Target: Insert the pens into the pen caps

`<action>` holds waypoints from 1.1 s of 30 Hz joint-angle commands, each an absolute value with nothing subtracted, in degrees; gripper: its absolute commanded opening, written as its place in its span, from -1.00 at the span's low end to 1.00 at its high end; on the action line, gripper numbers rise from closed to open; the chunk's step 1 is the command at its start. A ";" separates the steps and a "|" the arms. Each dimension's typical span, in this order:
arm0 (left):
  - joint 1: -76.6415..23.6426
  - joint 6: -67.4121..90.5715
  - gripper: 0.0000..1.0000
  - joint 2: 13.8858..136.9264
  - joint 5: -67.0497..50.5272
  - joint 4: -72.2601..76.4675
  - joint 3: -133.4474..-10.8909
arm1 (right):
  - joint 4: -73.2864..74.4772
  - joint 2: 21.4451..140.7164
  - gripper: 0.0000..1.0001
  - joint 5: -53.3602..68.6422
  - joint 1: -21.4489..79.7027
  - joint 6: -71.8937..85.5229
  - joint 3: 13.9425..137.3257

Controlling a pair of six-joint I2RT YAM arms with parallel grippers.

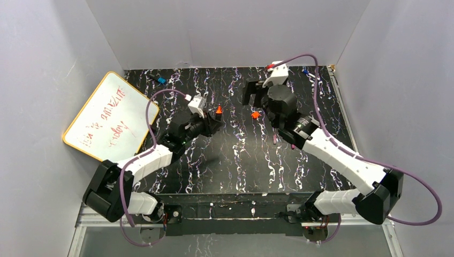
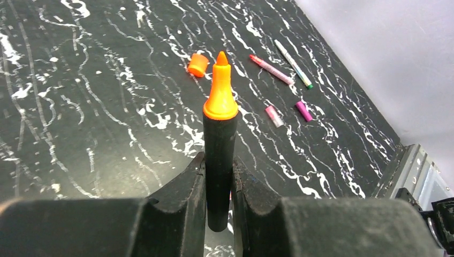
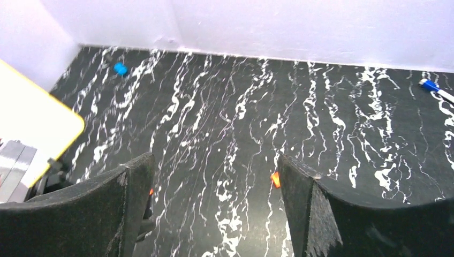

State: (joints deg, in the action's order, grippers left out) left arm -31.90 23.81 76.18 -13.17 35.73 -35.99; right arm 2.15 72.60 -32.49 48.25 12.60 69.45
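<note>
My left gripper (image 2: 218, 162) is shut on a black pen (image 2: 219, 155) whose orange tip (image 2: 220, 91) points up and away from the jaws. In the top view that gripper (image 1: 214, 124) is left of centre, the pen's tip (image 1: 219, 110) just beyond it. An orange pen cap (image 1: 255, 114) lies on the table to its right, also visible in the left wrist view (image 2: 197, 65). My right gripper (image 1: 256, 95) hangs open just behind the cap, holding nothing (image 3: 214, 166). The cap (image 3: 275, 179) peeks out beside its right finger. A pink cap (image 2: 273, 115) and a magenta cap (image 2: 303, 111) lie farther off.
A pink pen (image 2: 270, 69) and a white pen with a green end (image 2: 293, 63) lie near the right arm. A yellow-framed whiteboard (image 1: 110, 118) leans at the left. A blue cap (image 1: 161, 80) sits at the back left, a blue-ended pen (image 3: 433, 88) at the back right.
</note>
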 commanded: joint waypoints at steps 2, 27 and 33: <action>-24.66 21.18 -1.00 72.64 -19.05 28.77 -36.23 | 3.61 72.50 0.93 -34.34 42.16 20.19 72.65; -22.06 6.55 -1.00 70.59 -23.70 18.35 -39.62 | 42.32 109.38 0.39 -21.49 29.63 43.17 98.73; -22.12 6.37 -1.00 70.25 -23.13 18.03 -39.64 | 46.59 113.33 0.51 -21.73 28.92 53.87 101.37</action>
